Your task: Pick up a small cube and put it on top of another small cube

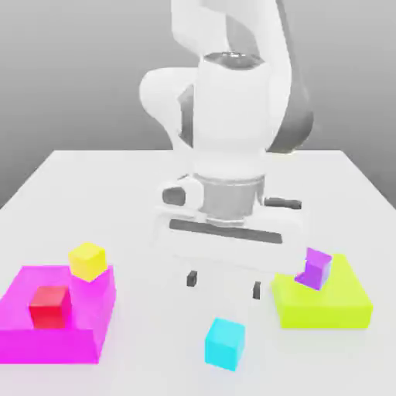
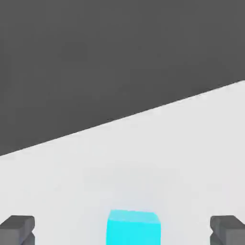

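Note:
The small cyan cube (image 1: 225, 343) sits on the white table near its front edge, and it also appears in the hand view (image 2: 132, 228) between the two fingertips. The small red cube (image 1: 51, 304) rests on the big magenta block (image 1: 54, 334) at the exterior view's left. My gripper (image 1: 224, 284) hangs open above the table, just behind the cyan cube and apart from it, with nothing between its fingers (image 2: 17, 228).
A yellow cube (image 1: 87, 260) stands on the magenta block's far corner. A purple cube (image 1: 315, 268) sits on a lime block (image 1: 325, 305) at the exterior view's right. The white table (image 1: 155, 363) stretches well behind the cyan cube.

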Available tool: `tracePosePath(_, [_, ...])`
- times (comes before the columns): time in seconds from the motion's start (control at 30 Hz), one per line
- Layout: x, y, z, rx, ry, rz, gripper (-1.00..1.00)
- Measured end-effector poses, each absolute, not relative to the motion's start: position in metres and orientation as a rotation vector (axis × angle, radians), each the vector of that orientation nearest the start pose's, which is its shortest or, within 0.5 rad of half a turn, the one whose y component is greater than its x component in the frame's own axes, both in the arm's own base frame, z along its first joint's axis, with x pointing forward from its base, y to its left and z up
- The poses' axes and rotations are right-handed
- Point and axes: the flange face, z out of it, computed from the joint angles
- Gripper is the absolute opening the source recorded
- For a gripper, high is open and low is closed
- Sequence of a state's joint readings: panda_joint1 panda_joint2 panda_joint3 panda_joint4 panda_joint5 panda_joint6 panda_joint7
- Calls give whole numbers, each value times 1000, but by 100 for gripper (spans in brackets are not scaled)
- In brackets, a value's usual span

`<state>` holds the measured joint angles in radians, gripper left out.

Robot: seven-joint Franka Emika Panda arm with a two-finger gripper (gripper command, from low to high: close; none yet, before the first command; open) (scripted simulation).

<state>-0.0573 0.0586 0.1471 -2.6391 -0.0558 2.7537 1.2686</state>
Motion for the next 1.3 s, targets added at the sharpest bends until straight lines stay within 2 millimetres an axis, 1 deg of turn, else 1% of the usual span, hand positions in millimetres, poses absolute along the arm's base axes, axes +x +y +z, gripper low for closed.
tracePosePath(0.03, [425, 43, 213, -2633, 1691, -41, 0])
tracePosePath(0.07, [421, 44, 199, -2631, 1703, -19, 0])
tracePosePath(0.23, [418, 45, 142, -2630, 1716, 1, 0])
tracePosePath(0.27, [417, 45, 135, -2631, 1715, 1, -100])
tracePosePath(0.43, [417, 45, 135, -2630, 1715, -1, -100])
tracePosePath(0.47, [417, 45, 131, -2630, 1715, -1, -100])
tracePosePath(0.5, [417, 45, 135, -2630, 1716, -1, -100])
tracePosePath(0.57, [418, 45, 151, -2628, 1717, -1, -100])
tracePosePath(0.67, [418, 45, 182, -2630, 1717, -2, -100])
tracePosePath(0.7, [419, 40, 193, -2625, 1728, -3, -100])
tracePosePath(0.73, [425, 22, 204, -2598, 1776, -7, -100])
tracePosePath(0.77, [432, -5, 216, -2556, 1844, -12, -100])
tracePosePath(0.83, [439, -74, 241, -2434, 2012, -15, -100])
tracePosePath(0.9, [436, -137, 269, -2316, 2146, -13, -100])
tracePosePath(0.97, [424, -193, 298, -2201, 2255, -7, -100])
tracePosePath(1.0, [416, -219, 311, -2145, 2300, -3, -100])
tracePosePath(1.03, [413, -228, 309, -2126, 2312, -1, -100])
tracePosePath(1.07, [414, -229, 300, -2128, 2308, 0, -100])
tracePosePath(1.13, [416, -227, 274, -2133, 2303, 0, -100])
tracePosePath(1.17, [416, -227, 265, -2136, 2301, 0, 100])
tracePosePath(1.3, [416, -227, 265, -2136, 2301, 0, 100])
